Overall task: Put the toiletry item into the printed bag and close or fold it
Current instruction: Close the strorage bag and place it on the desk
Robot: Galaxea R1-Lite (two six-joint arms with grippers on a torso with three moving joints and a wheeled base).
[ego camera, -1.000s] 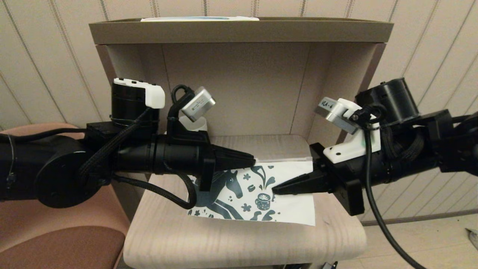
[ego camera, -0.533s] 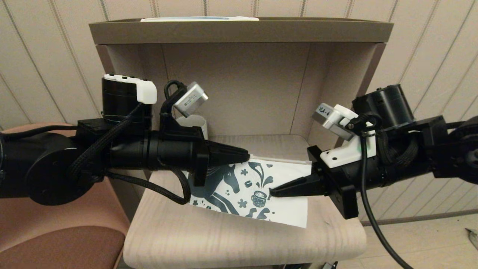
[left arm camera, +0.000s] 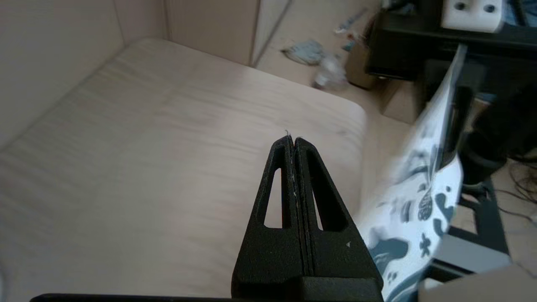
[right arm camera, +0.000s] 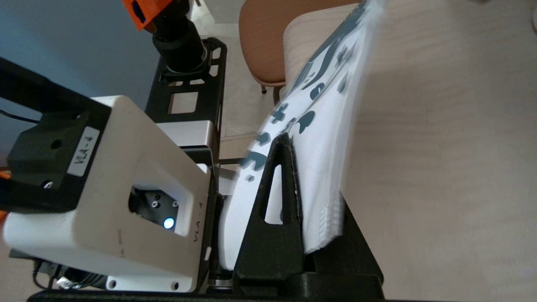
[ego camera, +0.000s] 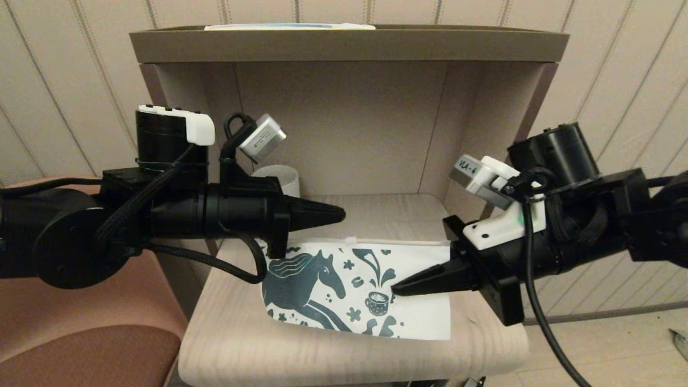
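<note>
The printed bag [ego camera: 355, 290], white with a dark teal horse and cup, hangs tilted just over the wooden shelf board [ego camera: 333, 344]. My right gripper [ego camera: 395, 288] is shut on its right part; in the right wrist view the printed bag [right arm camera: 327, 126] is pinched between the black fingers [right arm camera: 272, 218]. My left gripper [ego camera: 343, 215] is shut and empty, above and left of the bag's top edge, not touching it. In the left wrist view the left gripper [left arm camera: 292, 140] points over bare board with the printed bag [left arm camera: 423, 201] off to one side. The toiletry item is not in view.
A ribbed white mug [ego camera: 279, 176] stands at the back left of the cubby, behind my left arm. The cubby's back wall [ego camera: 344, 123] and side walls close in the board. A brown chair seat [ego camera: 80, 333] is to the left.
My left gripper has drawn back left and upward, off the bag's top edge. The bag has settled lower and flatter, still held by the right gripper.
</note>
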